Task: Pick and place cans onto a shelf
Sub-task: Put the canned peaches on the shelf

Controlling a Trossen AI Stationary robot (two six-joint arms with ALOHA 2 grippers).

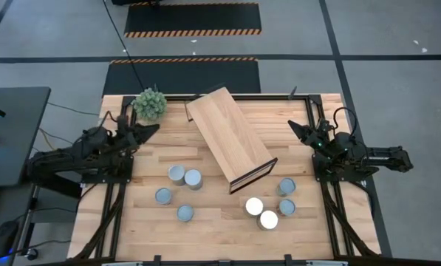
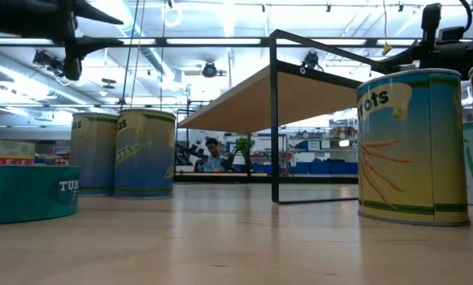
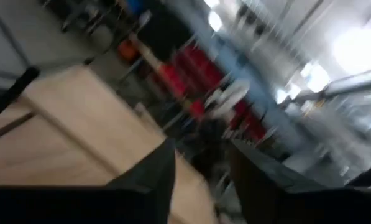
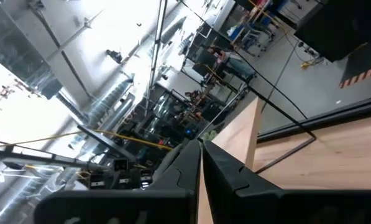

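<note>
The light-wood shelf [image 1: 227, 137] lies slantwise across the middle of the table, its dark-framed end [image 1: 251, 176] toward the near side. In the low view the shelf [image 2: 299, 91] stands raised on its dark frame [image 2: 274, 119]. Several cans stand upright on the table: one group near left [image 1: 183, 177] and another near right [image 1: 270, 207], with two pale cream tops [image 1: 254, 206]. My left gripper [image 1: 150, 131] is open and empty, left of the shelf. My right gripper [image 1: 294, 127] is shut and empty, right of the shelf. Both hang above the table.
A green spiky plant ball [image 1: 150, 103] sits at the far left corner, close to my left gripper. In the low view a carrots can [image 2: 414, 142] stands close on the right, with two tall cans [image 2: 125, 154] and a flat teal tin [image 2: 26, 190] on the left.
</note>
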